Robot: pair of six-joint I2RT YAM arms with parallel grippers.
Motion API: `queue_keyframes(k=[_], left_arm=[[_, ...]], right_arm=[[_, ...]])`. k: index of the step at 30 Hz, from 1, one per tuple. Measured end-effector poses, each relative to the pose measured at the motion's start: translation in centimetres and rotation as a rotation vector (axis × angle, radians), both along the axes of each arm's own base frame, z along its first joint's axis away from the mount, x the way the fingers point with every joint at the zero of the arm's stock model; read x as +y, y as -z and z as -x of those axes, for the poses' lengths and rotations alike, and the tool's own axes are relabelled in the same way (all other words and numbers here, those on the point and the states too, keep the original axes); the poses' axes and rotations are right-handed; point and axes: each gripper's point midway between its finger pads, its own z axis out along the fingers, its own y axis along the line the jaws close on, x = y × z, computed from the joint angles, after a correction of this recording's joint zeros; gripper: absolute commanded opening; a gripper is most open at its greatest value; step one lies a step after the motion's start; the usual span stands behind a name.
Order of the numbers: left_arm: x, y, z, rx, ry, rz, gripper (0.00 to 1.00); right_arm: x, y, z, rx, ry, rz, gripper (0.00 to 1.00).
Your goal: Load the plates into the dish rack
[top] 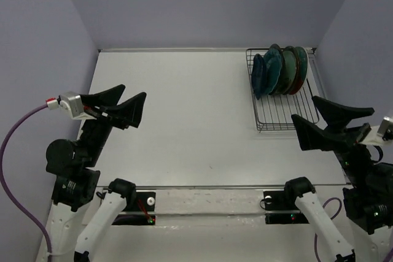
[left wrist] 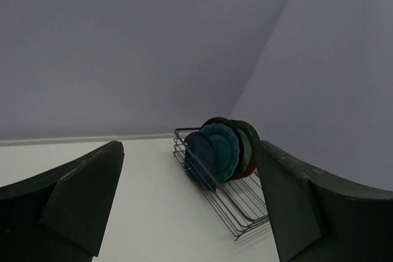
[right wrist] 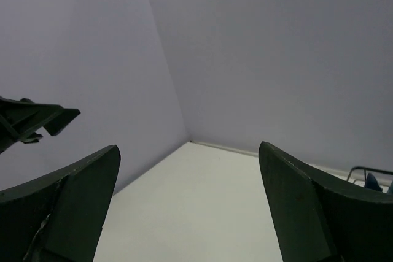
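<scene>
The grey wire dish rack (top: 286, 113) sits at the table's back right. Several plates stand upright in its far half: a dark-blue one (top: 259, 77) at the left, a scalloped teal one (top: 273, 69) to its right, then greenish and red ones (top: 300, 69). My left gripper (top: 134, 93) is open and empty, raised over the table's left side. My right gripper (top: 304, 108) is open and empty, just in front of the rack's near end. The left wrist view shows the rack (left wrist: 249, 210) and plates (left wrist: 222, 145) between its open fingers (left wrist: 92, 194). The right wrist view shows only a corner of the rack (right wrist: 367, 172).
The white table (top: 184, 127) is walled by lavender panels at the back and both sides. The near half of the rack holds nothing. A purple cable (top: 18, 133) loops off the left arm. The left gripper (right wrist: 31, 121) shows in the right wrist view.
</scene>
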Motion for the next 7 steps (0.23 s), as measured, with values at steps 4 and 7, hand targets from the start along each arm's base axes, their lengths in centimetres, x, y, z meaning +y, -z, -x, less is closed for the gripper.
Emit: queue_keyframes(k=[4, 7], left_arm=[[0.2, -1.1, 0.8, -0.036, 0.005, 0.019, 0.99], [0.2, -1.1, 0.8, -0.036, 0.006, 0.018, 0.99]], right_arm=[[-0.9, -1.7, 3.3, -0.092, 0.004, -0.026, 1.00], [-0.9, -1.0, 2.6, -0.063, 0.009, -0.021, 1.00]])
